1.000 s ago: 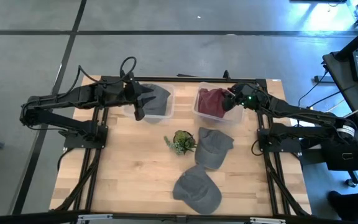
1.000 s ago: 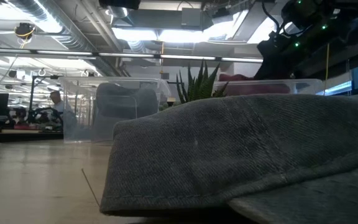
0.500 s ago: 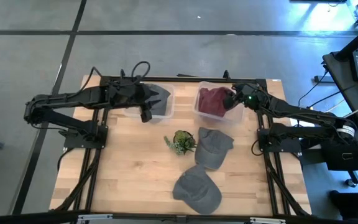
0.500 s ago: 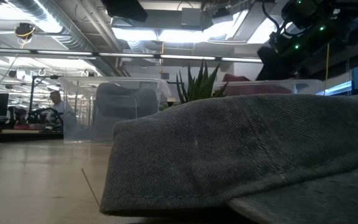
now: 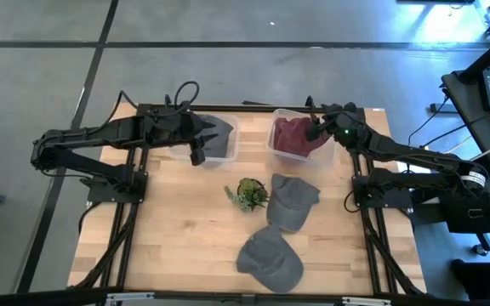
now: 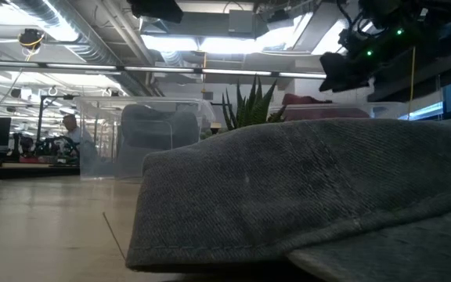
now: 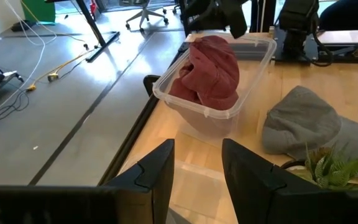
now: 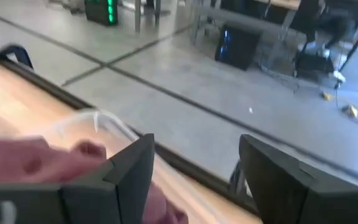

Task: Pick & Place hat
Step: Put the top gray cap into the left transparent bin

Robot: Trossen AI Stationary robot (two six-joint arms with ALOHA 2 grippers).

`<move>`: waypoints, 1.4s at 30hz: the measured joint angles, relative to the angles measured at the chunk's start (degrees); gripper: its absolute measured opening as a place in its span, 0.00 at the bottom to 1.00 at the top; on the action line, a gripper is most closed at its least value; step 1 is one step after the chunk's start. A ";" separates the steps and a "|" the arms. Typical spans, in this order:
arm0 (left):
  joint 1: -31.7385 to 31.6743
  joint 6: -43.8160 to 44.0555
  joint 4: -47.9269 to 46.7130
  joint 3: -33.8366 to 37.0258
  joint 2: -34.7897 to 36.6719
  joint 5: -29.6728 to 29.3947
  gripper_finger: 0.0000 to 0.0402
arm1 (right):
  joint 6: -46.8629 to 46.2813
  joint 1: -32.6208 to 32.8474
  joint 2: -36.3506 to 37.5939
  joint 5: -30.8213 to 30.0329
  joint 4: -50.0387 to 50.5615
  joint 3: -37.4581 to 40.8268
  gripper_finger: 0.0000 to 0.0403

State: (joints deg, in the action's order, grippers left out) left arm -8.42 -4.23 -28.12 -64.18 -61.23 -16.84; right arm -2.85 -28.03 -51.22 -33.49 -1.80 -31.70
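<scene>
Along the table's (image 5: 168, 246) far edge, the left bin (image 5: 225, 151) holds a grey hat (image 5: 218, 137); the right bin (image 5: 272, 146) holds a maroon hat (image 5: 294, 138). Left gripper (image 5: 196, 154) and right gripper (image 5: 315, 129) hang released, empty. Two grey hats (image 5: 292, 201) and a plant (image 5: 249, 194) lie mid-table; near-left corner lies bare.

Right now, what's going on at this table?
Two arms sort hats into clear plastic bins. The right end effector hangs open above the right clear bin holding a dark red hat. The left end effector is open at the left clear bin with a grey hat. Two grey caps lie by a small green plant.
</scene>
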 joint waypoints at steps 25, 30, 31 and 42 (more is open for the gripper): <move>0.02 0.00 -0.44 0.00 -0.02 0.11 0.32 | -15.62 32.00 -2.40 15.49 34.39 -15.71 0.58; 0.02 0.00 -0.44 0.00 -0.02 0.37 0.32 | -33.76 38.28 -8.05 17.59 47.82 -18.50 0.58; 0.02 0.00 -0.44 0.00 -0.02 0.37 0.32 | -36.73 39.42 -9.50 17.28 48.61 -18.02 0.58; 0.02 0.36 -0.42 -0.02 -0.02 0.42 0.32 | -68.62 44.17 -24.76 14.16 50.13 -13.53 0.58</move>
State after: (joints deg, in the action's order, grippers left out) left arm -8.40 -3.86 -28.53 -64.20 -61.25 -16.43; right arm -71.47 16.14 -75.98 -19.33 48.33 -45.24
